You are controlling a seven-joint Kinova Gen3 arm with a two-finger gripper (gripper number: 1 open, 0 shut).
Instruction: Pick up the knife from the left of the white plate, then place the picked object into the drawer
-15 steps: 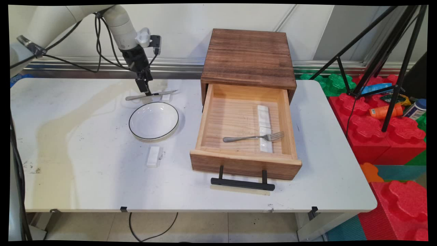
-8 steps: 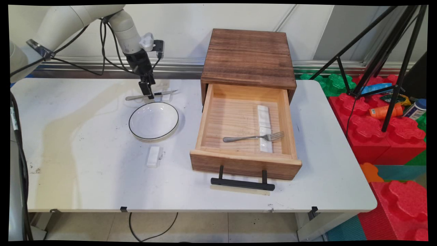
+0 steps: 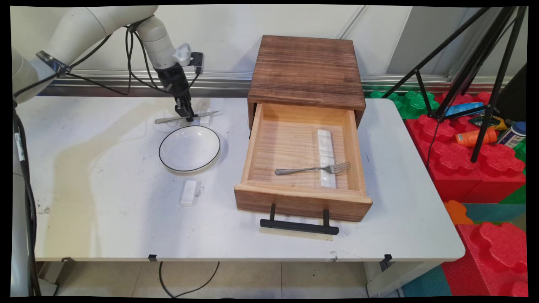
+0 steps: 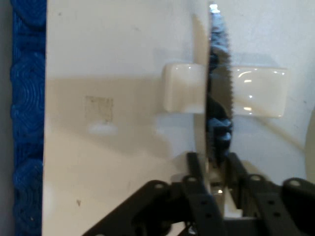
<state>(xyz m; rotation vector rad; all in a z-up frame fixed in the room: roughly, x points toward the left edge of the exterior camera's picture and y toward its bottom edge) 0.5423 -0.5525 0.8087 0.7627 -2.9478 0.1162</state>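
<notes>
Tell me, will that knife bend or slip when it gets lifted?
The knife looks like metal, so probably stiff. It looks smooth and thin, so it might pivot or slip in the end effector, shut on it. Its blade lies across a white rest.

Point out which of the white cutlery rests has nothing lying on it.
The white rest on the table nearest the camera, in front of the bowl, is bare. The rest behind the bowl carries the knife; the drawer's rest carries the fork.
</notes>
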